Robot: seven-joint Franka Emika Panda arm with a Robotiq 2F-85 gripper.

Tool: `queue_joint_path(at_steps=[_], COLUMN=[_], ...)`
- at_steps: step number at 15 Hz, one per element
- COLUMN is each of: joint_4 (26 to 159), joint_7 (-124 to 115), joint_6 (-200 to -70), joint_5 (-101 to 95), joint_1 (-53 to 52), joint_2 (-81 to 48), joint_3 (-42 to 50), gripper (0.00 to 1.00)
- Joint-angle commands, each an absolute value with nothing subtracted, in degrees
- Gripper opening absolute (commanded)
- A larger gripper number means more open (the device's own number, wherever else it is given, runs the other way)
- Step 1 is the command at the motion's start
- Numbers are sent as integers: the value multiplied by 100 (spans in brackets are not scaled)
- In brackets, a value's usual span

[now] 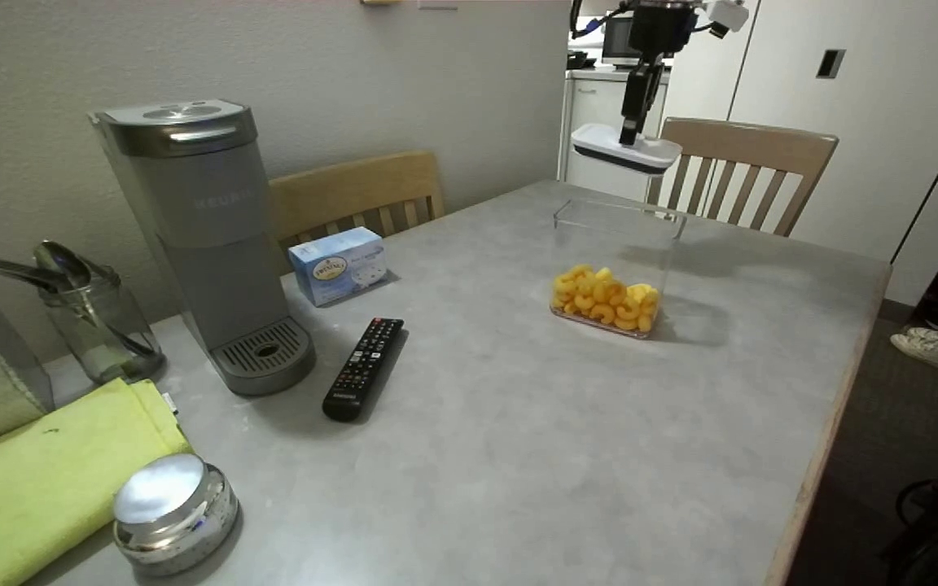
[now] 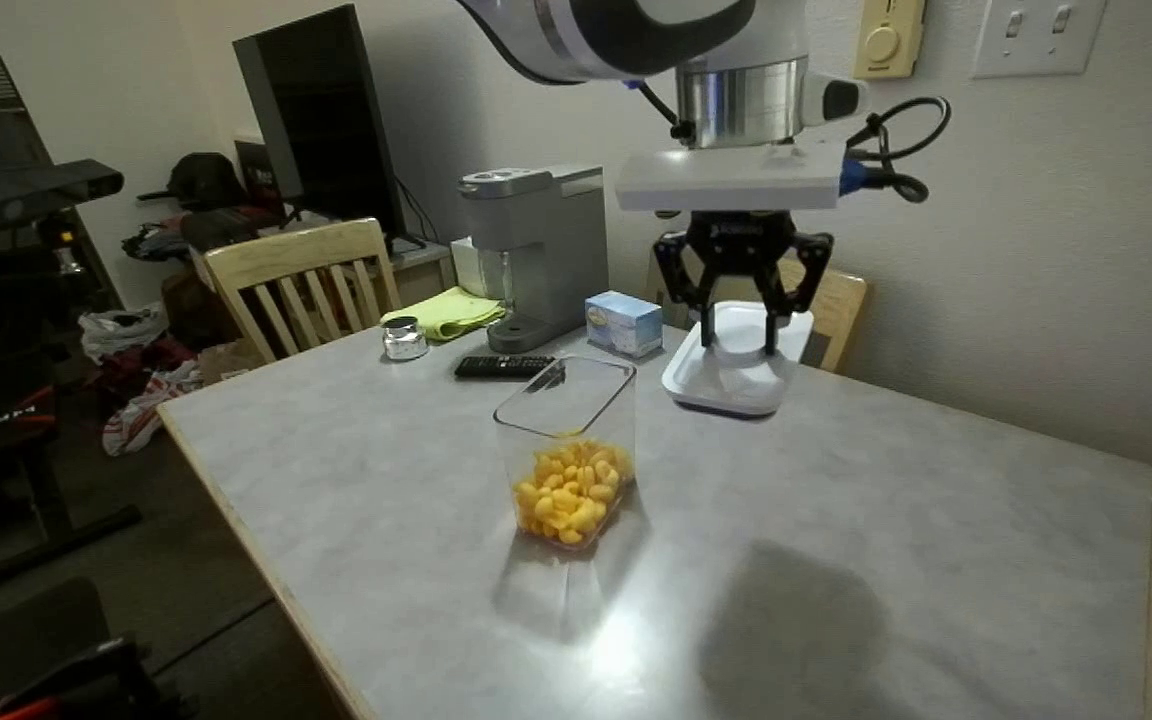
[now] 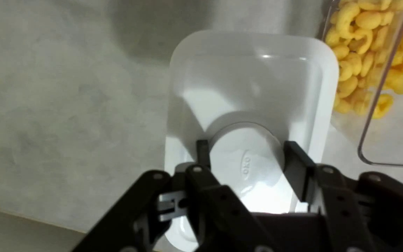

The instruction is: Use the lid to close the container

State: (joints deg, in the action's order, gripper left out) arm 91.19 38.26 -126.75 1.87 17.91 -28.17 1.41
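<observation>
The flat white lid (image 1: pixel 591 137) has a black seal under its edge and a round button on top; it also shows in an exterior view (image 2: pixel 721 385) and the wrist view (image 3: pixel 247 77). My gripper (image 2: pixel 739 347) is shut on the lid's round button, with one finger on each side (image 3: pixel 246 150). It holds the lid in the air, beside and above the container. The clear container (image 1: pixel 611 244) stands upright and open on the table with orange-yellow pieces (image 1: pixel 599 299) in its bottom. Its rim is at the right of the wrist view (image 3: pixel 377 89), apart from the lid.
A coffee maker (image 1: pixel 225 212), a light blue box (image 1: pixel 343 267), a black remote (image 1: pixel 363 370), a round shiny metal jar (image 1: pixel 176 517), a yellow cloth (image 1: pixel 62 472) and a glass jar with utensils (image 1: pixel 111 334) stand or lie on the grey table (image 1: pixel 534 456). Wooden chairs (image 1: pixel 750 150) stand beyond its edges.
</observation>
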Motion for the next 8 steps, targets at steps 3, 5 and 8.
queue_joint_path(at_steps=[3,5,8], joint_4=[8774,8700,8717], joint_7=[4188,4161,3990], joint_6=[-12087,-11978,-11959], joint_5=[279,285,281], joint_1=[1694,1633,1522], joint_2=[-2668,-2666,-2648], joint_3=[27,23,35], gripper=[29,29,29])
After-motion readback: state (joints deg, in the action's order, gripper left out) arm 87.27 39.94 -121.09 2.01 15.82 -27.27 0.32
